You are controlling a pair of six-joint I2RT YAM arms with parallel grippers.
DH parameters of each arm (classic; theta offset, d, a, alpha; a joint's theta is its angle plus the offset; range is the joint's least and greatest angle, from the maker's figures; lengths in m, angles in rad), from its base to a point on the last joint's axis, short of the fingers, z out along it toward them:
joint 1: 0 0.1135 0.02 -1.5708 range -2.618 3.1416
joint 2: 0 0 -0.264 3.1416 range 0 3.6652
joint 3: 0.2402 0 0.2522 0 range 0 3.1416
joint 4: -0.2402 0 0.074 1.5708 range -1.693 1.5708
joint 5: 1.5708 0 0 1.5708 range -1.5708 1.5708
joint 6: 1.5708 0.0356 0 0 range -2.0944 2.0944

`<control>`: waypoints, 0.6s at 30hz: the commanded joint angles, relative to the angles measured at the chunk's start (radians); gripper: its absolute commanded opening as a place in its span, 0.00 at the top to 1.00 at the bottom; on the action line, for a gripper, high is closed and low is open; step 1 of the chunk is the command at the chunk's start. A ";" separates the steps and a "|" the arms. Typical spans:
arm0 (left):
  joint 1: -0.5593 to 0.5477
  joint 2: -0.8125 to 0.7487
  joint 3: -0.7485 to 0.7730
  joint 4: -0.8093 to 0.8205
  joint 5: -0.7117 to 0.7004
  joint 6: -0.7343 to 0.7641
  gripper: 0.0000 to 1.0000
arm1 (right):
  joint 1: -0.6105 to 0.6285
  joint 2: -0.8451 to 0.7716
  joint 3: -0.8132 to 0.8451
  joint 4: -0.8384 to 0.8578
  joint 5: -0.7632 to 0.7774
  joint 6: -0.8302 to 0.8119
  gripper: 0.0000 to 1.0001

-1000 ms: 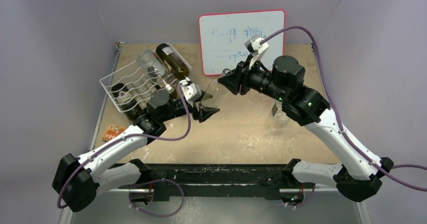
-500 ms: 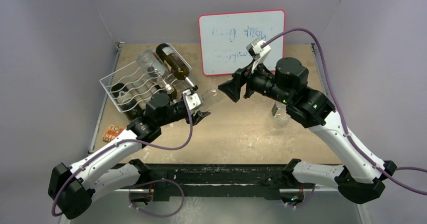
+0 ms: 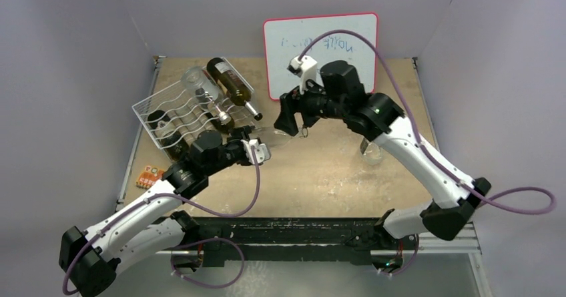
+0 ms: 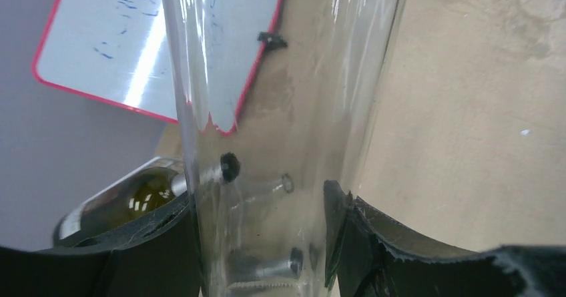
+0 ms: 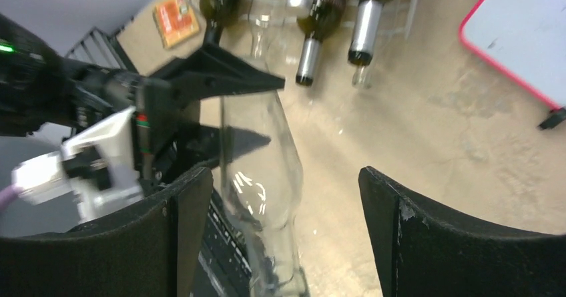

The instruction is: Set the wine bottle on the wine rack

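The wine bottle [image 3: 272, 137], clear glass and apparently empty, lies slanted near the middle of the counter [image 3: 334, 183], just right of the wine rack [image 3: 167, 110] and outside it. Whether it rests on the board or is lifted slightly cannot be told.

In the left wrist view the left pincer [image 4: 260, 197] straddles the glass, one black finger flush against each side, gripping the bottle. The right pincer [image 5: 284, 173] reaches in from the other end. Its fingers stand wide apart around the bottle, with clear space on one side, so it is open and not clamping.

The white wire rack sits at the counter's far-left corner, turned at an angle. On its top tier lie a dark bottle with a pale label [image 3: 227, 82] and a second clear bottle [image 3: 193, 80]. More dark bottles [image 3: 163, 129] fill the tier below, and their foil-wrapped necks point toward the middle of the counter. The label's print is too small to read.

A red-framed whiteboard [image 3: 320, 43] stands at the back, marked with faint blue scribbles that cannot be made out. A small orange packet [image 3: 150, 175] lies at the left edge, its print illegible. A small clear glass vessel [image 3: 370, 153] stands beside the right arm.
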 commanded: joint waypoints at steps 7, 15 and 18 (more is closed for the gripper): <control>-0.005 -0.091 -0.037 0.054 -0.021 0.352 1.00 | 0.003 0.102 0.015 -0.017 -0.203 -0.041 0.13; -0.005 -0.105 -0.038 0.030 -0.017 0.385 1.00 | 0.006 0.149 -0.044 -0.008 -0.262 -0.050 0.14; -0.005 -0.108 -0.038 0.029 -0.012 0.389 1.00 | 0.010 0.150 -0.074 0.013 -0.262 -0.052 0.14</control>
